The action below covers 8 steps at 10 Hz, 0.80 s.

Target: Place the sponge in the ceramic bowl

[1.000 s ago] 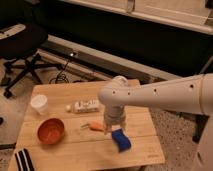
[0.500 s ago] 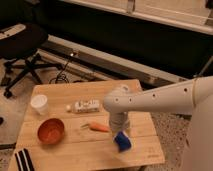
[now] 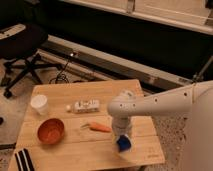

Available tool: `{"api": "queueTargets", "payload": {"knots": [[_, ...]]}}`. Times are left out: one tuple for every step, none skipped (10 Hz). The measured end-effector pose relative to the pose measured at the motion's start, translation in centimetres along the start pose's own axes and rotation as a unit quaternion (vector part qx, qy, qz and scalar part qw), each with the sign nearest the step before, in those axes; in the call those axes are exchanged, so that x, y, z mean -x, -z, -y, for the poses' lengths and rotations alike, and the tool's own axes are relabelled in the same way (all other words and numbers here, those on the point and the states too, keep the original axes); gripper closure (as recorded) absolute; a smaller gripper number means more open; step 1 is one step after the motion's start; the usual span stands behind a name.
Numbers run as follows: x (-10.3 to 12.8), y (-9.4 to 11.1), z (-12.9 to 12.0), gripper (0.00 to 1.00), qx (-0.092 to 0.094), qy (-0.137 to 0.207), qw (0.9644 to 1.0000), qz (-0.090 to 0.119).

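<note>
The blue sponge (image 3: pixel 123 144) lies on the wooden table (image 3: pixel 65 95) near its front right part. My gripper (image 3: pixel 122 137) hangs straight down over it from the white arm that reaches in from the right, and covers the sponge's upper part. The reddish-brown ceramic bowl (image 3: pixel 50 131) sits at the front left of the table, well to the left of the gripper and with nothing inside.
An orange carrot (image 3: pixel 99 128) lies between the bowl and the gripper. A white cup (image 3: pixel 39 104) stands at the left, with a white packet (image 3: pixel 86 106) beside it. A striped black-and-white object (image 3: pixel 24 160) sits at the front left corner. A black office chair (image 3: pixel 22 47) stands beyond the table at the left.
The arm has swung a little to the right and lowered, so the gripper now sits closer down over the sponge. The sponge, carrot and bowl have stayed in place.
</note>
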Motion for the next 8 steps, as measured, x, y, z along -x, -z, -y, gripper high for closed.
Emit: {"api": "queueTargets", "payload": {"knots": [[0.0, 0.0, -0.1, 0.35, 0.000, 0.001, 1.0000, 0.000], [0.0, 0.0, -0.1, 0.35, 0.000, 0.001, 1.0000, 0.000], [0.0, 0.0, -0.1, 0.35, 0.000, 0.001, 1.0000, -0.001], [0.0, 0.0, -0.1, 0.35, 0.000, 0.000, 1.0000, -0.001], [0.0, 0.0, 0.0, 0.35, 0.000, 0.001, 1.0000, -0.001], [0.0, 0.0, 0.0, 0.35, -0.001, 0.002, 1.0000, 0.001], [0.2, 0.1, 0.1, 0.35, -0.006, 0.005, 1.0000, 0.005], [1.1, 0.5, 0.0, 0.35, -0.020, 0.021, 0.9993, 0.022]]}}
